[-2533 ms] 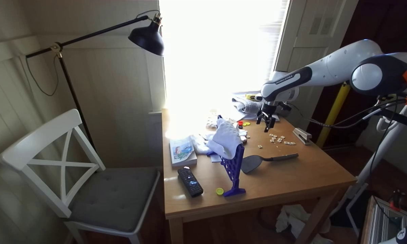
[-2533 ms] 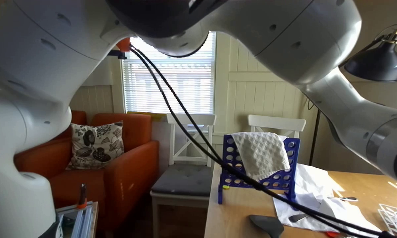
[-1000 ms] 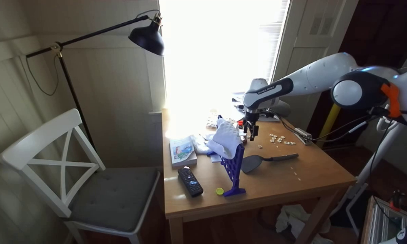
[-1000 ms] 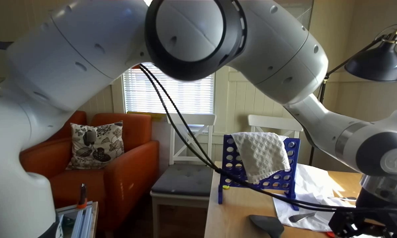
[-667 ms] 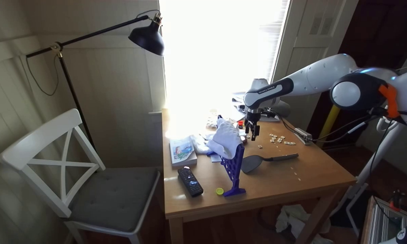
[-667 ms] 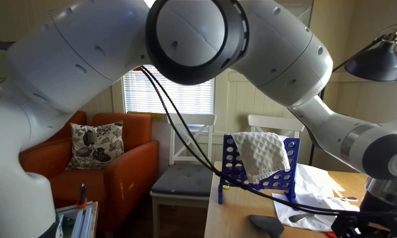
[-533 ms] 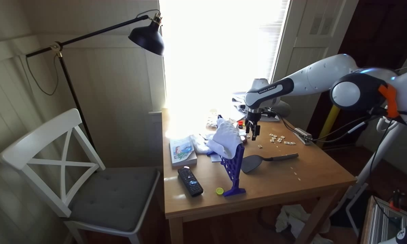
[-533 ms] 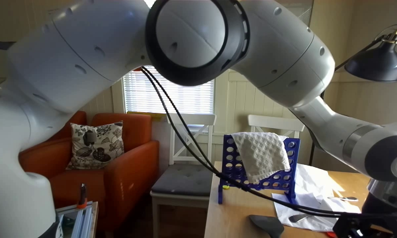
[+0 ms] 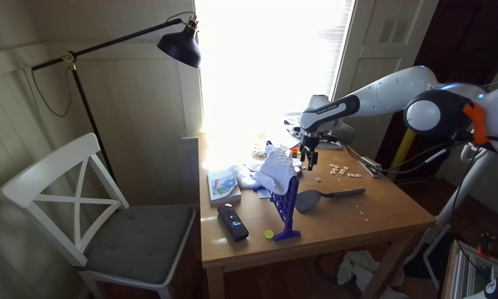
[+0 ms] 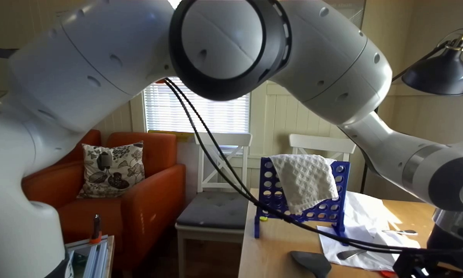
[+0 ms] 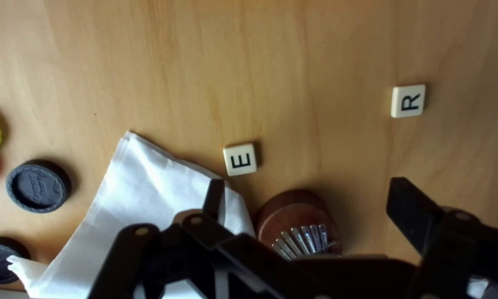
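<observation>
Several shiny strips (image 11: 309,239), one round brown object (image 11: 288,214)

Wrist view: object at bottom centre; strips in or on it, I can't tell. Gripper (image 11: 307,187), jaws wide apart, covers its lower part. E tile (image 11: 240,159) just above, white cloth (image 11: 145,187) at lower left. In an exterior view, centre: towel (image 9: 276,170) over blue rack (image 9: 291,201).

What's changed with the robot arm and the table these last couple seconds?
In an exterior view, the black two-finger gripper moved left and slightly down, toward the blue plastic grid rack. Its open jaws hold nothing; nothing was gripped or released. The white textured cloth, dark flat-bladed spatula and long black remote stayed put.
</observation>
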You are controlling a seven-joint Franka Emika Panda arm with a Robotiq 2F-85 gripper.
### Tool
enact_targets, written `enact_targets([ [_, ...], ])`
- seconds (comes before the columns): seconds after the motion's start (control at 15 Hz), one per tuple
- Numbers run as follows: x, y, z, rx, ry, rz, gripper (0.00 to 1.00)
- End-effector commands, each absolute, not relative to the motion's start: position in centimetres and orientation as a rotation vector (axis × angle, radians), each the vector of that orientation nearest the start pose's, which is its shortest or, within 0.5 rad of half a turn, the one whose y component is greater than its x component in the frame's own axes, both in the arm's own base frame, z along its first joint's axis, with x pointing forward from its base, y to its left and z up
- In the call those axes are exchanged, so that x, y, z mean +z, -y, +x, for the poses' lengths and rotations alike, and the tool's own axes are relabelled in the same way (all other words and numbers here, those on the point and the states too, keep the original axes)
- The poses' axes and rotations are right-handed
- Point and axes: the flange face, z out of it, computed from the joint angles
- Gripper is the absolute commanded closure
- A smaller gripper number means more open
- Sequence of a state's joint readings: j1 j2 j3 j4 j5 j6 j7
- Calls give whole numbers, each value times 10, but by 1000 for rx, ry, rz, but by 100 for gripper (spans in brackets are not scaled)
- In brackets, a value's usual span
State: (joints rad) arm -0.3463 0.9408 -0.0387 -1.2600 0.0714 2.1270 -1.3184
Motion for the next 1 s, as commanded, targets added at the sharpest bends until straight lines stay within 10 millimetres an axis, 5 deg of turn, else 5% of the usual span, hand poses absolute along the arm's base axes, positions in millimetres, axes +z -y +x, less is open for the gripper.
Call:
enact_targets([
  [0.0, 168, 276, 695, 71, 1357, -2823, 0],
  [0.47, 148, 281, 697, 66, 1367, -2865, 0],
  [0.93, 154, 276, 695, 98, 1348, -2843, 0],
])
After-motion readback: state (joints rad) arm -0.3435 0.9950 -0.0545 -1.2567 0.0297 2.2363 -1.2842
